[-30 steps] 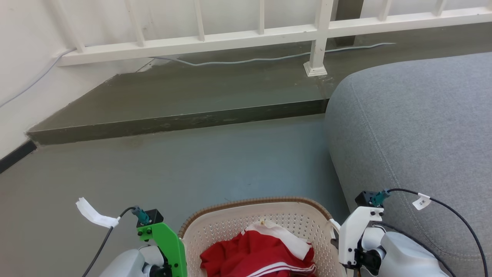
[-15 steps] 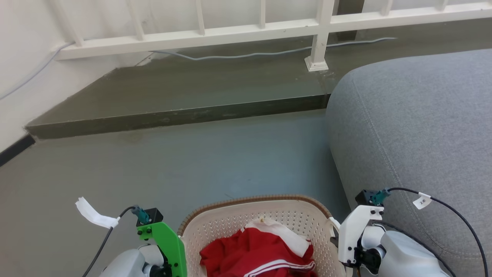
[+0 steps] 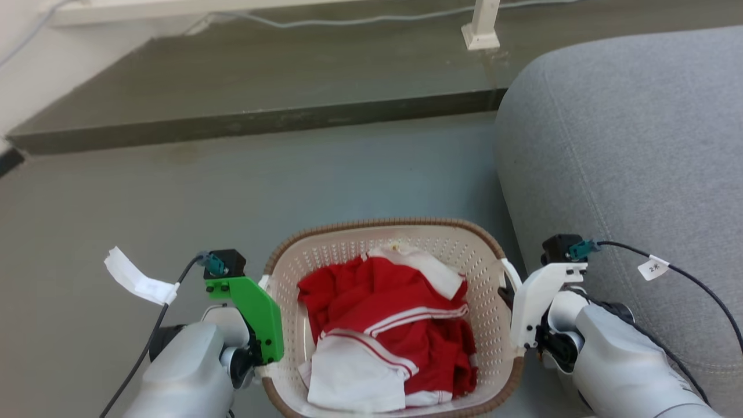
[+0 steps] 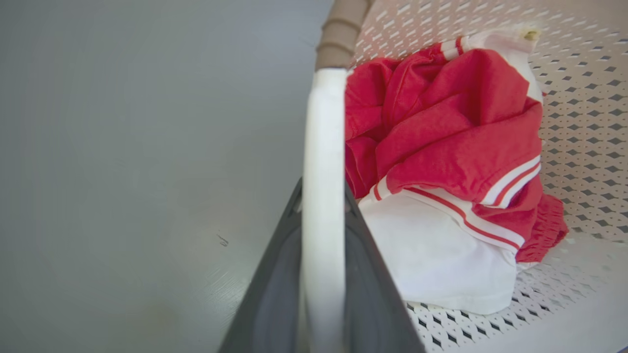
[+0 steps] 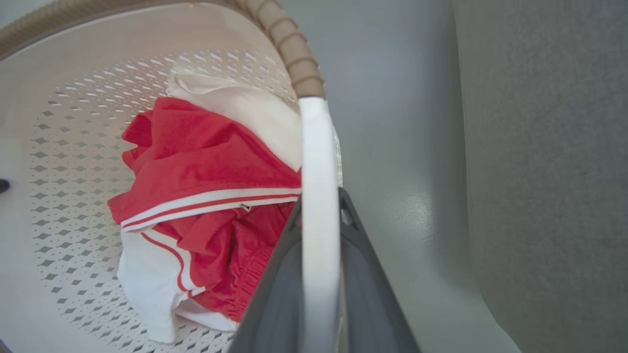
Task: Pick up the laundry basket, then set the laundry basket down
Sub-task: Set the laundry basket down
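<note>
The laundry basket, cream-white and perforated with a brown woven rim, sits low in the head view between my two arms. Red and white clothes lie inside it. My left gripper is at its left side, below the green mount. The left wrist view shows the left gripper shut on the basket's white side handle. My right gripper is at the basket's right side. In the right wrist view the right gripper is shut on the other white handle. I cannot tell whether the basket touches the floor.
A grey sofa stands close to the right of the basket and my right arm. Grey floor stretches ahead to a dark raised step. On the step stand a white railing post and a pale cable.
The head camera has tilted down, so the basket, clothes and both arms show higher and more fully. Both grippers keep their hold on the handles.
</note>
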`<state>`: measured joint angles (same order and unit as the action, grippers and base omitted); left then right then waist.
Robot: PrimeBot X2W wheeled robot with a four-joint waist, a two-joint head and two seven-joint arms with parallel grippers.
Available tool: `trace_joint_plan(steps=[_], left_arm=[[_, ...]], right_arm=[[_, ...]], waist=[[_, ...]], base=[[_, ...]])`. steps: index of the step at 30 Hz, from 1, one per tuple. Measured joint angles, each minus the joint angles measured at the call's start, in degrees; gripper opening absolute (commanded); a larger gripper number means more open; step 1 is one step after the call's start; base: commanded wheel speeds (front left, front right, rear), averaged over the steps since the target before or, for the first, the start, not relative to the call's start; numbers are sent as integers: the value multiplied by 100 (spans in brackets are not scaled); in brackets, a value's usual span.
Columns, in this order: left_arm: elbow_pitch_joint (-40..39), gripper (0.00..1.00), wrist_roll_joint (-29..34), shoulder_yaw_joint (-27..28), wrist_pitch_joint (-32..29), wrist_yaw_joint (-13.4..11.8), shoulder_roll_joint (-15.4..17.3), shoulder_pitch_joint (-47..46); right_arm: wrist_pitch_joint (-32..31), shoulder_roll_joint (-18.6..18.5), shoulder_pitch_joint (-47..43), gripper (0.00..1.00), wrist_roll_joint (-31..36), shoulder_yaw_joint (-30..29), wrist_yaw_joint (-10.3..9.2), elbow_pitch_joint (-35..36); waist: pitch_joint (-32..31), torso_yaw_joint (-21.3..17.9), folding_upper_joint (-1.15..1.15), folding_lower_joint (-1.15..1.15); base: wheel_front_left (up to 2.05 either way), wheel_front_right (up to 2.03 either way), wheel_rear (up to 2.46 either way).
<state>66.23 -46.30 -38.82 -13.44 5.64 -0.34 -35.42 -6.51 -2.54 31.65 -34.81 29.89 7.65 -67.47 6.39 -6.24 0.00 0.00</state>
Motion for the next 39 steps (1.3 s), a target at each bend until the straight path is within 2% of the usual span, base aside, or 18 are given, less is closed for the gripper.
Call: trace_joint_plan(steps=[25,39], left_arm=[[-142,0,475,-75,1280,-366,-14,-904],[-181,0,578,-109,1681,-398,-7,-1584]], right_arm=[[1012,-177,820,0,320,200,0,223],[1396,-342,1442,0,353,208,-1,339]], waist=[[1968,215,0,0],[3113,281,0,1]], base=[[0,0,0],[0,0,0]])
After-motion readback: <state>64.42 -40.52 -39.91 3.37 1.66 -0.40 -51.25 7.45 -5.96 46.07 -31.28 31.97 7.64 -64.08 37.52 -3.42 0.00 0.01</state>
